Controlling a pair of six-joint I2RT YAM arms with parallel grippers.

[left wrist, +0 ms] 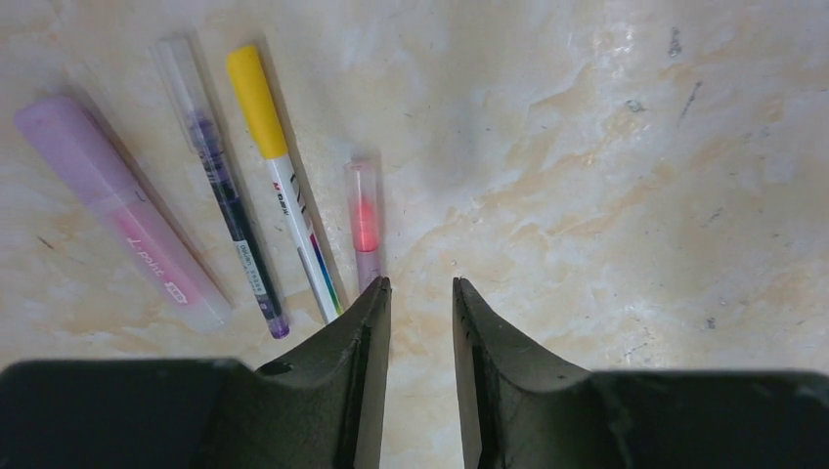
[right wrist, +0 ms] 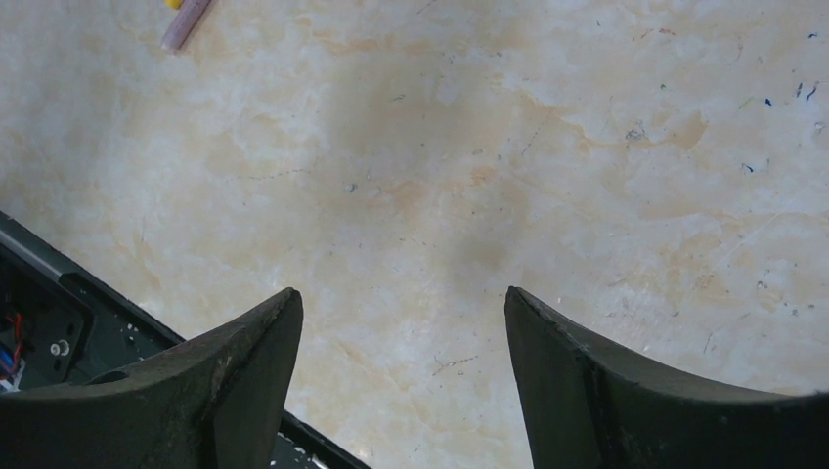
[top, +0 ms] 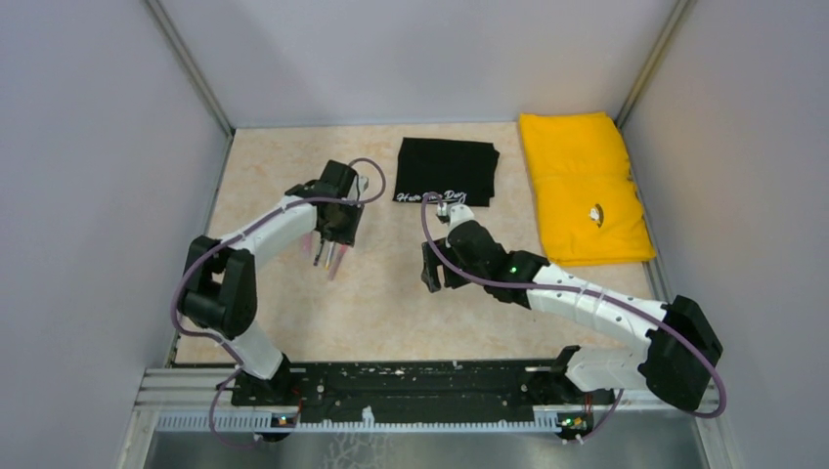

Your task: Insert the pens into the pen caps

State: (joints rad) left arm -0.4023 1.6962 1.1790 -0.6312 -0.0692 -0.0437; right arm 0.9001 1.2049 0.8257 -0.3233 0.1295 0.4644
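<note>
**Pens (left wrist: 293,220) in a row beside the narrowly parted left jaws**

Laid side by side on the marbled bench (left wrist: 606,147) in the left wrist view, slightly fanned:
- a thick pale pink pen (left wrist: 127,215) with a lilac end
- a thin dark pen (left wrist: 244,244) under a clear cap (left wrist: 186,88)
- a white pen (left wrist: 309,254) under a yellow cap (left wrist: 256,98)
- a short clear tube (left wrist: 364,220) with red inside

Hidden behind the fingertip (left wrist: 367,322) on the left of that view: the lower end of the tube. Cannot tell, therefore, whether a loose cap or the top of a longer pen. Too small to read: most of the print on the barrels.

Left jaws a little apart, with only bench showing through the gap and no pen in it. Nearest to them the clear tube, reaching the tip of one finger. Further off to that same side, the three other pens.

From overhead, mostly covered by the left wrist, with only pink, dark and white pen ends poking out below it.

In the right wrist view, cut off by the top left corner: one pinkish pen end (right wrist: 186,24) with a speck of yellow beside it. Impossible to say which pen. Right jaws spread wide above the bench, well apart from that pen end.

At the far side of the bench, a folded black cloth (top: 448,171) and a folded yellow cloth (top: 582,191).
</note>
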